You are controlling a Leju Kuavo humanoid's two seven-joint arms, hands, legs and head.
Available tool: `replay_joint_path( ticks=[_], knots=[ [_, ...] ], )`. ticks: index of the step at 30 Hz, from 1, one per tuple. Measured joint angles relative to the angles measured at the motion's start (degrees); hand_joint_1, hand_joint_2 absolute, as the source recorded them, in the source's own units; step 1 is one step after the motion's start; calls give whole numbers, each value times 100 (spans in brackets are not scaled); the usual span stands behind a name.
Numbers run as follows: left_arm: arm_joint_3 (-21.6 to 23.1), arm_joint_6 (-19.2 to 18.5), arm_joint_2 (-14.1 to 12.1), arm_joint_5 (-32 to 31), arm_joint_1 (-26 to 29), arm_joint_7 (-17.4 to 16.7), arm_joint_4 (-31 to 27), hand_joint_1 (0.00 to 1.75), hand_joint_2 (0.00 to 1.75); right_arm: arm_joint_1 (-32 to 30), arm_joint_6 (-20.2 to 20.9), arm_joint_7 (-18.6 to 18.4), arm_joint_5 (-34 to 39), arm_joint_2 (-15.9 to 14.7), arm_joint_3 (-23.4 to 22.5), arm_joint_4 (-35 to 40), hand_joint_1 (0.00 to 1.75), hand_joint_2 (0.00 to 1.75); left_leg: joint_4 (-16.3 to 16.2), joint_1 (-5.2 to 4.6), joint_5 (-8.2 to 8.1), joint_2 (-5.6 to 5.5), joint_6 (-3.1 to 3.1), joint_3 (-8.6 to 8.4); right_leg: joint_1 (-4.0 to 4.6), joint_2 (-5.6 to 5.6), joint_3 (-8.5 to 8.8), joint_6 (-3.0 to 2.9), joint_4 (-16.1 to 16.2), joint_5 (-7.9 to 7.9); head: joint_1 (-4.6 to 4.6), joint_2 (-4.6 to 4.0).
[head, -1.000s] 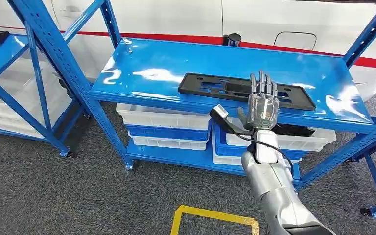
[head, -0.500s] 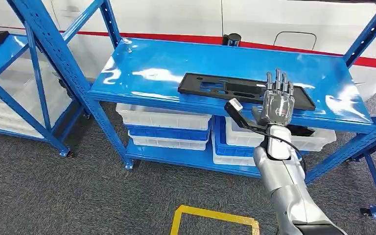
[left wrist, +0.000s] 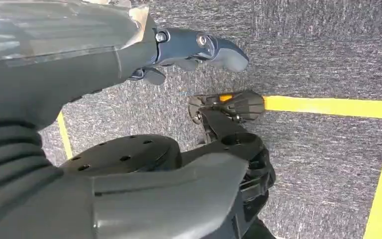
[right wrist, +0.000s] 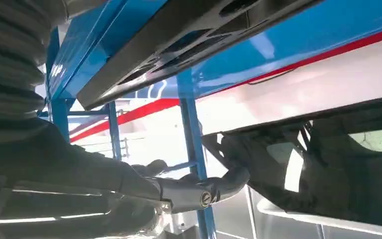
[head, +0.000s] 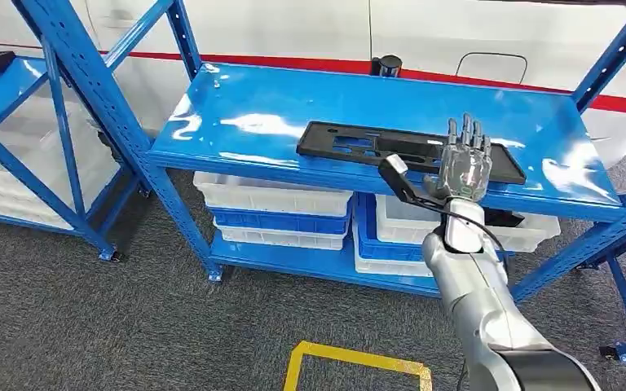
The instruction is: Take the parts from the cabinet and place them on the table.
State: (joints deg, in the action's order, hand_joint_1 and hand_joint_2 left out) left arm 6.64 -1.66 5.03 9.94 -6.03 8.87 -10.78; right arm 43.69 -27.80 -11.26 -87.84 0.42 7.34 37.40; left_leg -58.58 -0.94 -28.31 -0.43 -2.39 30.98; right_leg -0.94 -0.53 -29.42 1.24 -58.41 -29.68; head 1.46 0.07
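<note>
In the head view the right robot hand is raised at the front edge of the blue shelf, fingers straight, spread and pointing up, holding nothing. Its fingertips overlap the right part of the flat black part, which lies on the shelf top and stretches away to the hand's left; whether they touch it cannot be told. White bins sit on the lower levels below and to the left of the hand, and a yellow floor marking lies on the grey carpet beside the forearm. In the left wrist view the left robot hand hangs above the carpet with its fingers loosely apart and nothing in them. In the right wrist view the thumb of the right robot hand is extended, and the part shows edge-on along the shelf just past it.
</note>
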Motion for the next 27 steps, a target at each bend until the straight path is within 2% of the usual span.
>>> replay_joint_path(
  ticks=[16, 27],
  knots=[
    [-2, -2, 2, 44, -46, -7, 0, 0, 0, 359, 103, -168, 0, 33, -2, -564, 0, 175, 0, 0, 0, 0, 0, 1, 0, 0, 0, 0, 0, 0, -2, 0],
    [-22, 0, 18, 68, -52, 4, 2, 0, 0, 488, 227, -336, -2, 262, 87, -1138, 0, 175, 0, 0, 0, 0, 0, 1, 1, 0, 0, 0, 0, 0, 0, 0]
  ],
)
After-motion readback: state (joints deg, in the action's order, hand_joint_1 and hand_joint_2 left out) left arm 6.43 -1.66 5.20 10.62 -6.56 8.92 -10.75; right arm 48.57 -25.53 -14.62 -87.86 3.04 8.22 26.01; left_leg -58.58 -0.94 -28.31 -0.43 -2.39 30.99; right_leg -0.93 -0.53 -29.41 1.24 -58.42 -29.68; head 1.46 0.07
